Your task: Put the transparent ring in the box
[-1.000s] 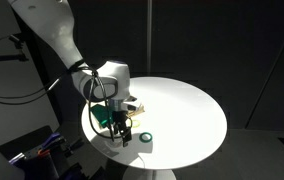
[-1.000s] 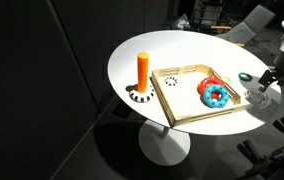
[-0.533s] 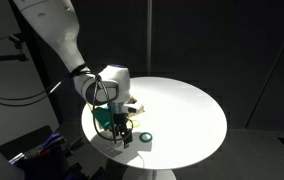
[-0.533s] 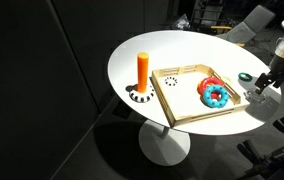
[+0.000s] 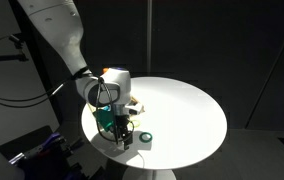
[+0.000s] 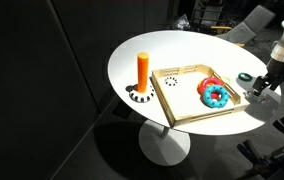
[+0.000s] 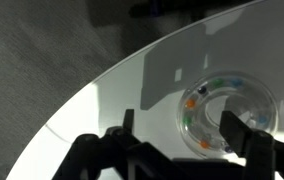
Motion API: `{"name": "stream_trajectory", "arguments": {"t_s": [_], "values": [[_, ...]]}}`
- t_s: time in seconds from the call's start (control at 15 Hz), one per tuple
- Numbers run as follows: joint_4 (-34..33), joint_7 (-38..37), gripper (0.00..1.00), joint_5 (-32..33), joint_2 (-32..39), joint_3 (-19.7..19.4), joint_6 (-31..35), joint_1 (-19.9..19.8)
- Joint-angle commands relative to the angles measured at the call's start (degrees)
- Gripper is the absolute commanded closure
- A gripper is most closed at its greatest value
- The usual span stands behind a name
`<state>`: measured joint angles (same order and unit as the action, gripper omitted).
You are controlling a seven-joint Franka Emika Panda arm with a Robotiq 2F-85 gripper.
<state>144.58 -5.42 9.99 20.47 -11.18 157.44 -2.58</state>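
Note:
The transparent ring (image 7: 228, 114) is a clear tube with small coloured beads inside, lying flat on the white round table (image 7: 132, 80) near its edge. My gripper (image 7: 180, 135) is open and low over it. One finger stands left of the ring on bare table, and the other stands over the ring's hole. In both exterior views the ring shows beside the gripper (image 5: 123, 136) (image 6: 260, 89) fingers. The box (image 6: 182, 70) is a shallow pale wood tray, just beside the gripper.
A dark green ring (image 5: 145, 138) (image 6: 245, 76) lies on the table close to the gripper. In the box are a red ring under a blue one (image 6: 216, 96) and a small speckled ring (image 6: 171, 81). An orange cylinder (image 6: 142, 68) stands beyond the box.
The gripper and wrist have shifted only slightly over the ring. Nothing has been taken hold of or moved.

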Motion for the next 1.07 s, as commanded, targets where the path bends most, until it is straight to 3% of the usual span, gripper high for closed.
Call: {"name": "stream_trajectory", "arguments": {"t_s": [0.0,0.4,0.47,0.53,1.0], "values": [[-1.3,-2.0,0.42,1.0,1.3,-1.4,0.2,1.3],[-1.5,-1.5,0.91,0.4,-0.6,-1.2,-0.8,1.4],[-1.5,-1.3,0.95,0.2,-1.1,-1.1,-1.0,1.3],[-1.5,-1.3,0.90,0.1,-1.7,-1.0,-1.1,1.2],[-2.7,-1.3,0.91,-0.7,-5.9,0.0,-2.6,0.9]]}}
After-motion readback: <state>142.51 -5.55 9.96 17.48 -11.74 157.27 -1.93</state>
